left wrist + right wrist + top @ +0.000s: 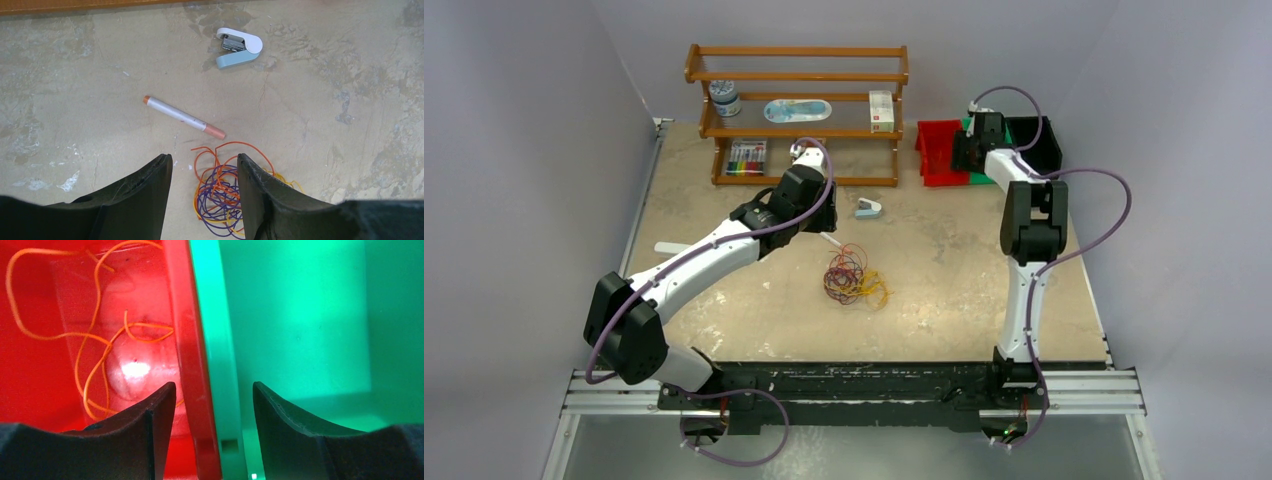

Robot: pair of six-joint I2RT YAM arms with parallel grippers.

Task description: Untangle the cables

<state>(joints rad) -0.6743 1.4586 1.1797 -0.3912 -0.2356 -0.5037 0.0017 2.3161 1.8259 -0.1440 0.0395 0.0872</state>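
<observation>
On a mottled beige tabletop, the tangle of cables lay just below the left gripper, framed between its half-open, empty jaws. The right gripper, likewise parted and empty, hung low astride the touching walls of the green bin and the red bin, where one orange cable lay.

Scuffed, blotchy beige tabletop here. Smack in the middle of it, the cables, one orange, yellow and purple tangle. Just beside the loops on the far side, a white pen lying slanted. Further back, a little white-and-blue stapler. Along the far edge, a wooden shelf rack, then a red bin and a black bin off to the right.
</observation>
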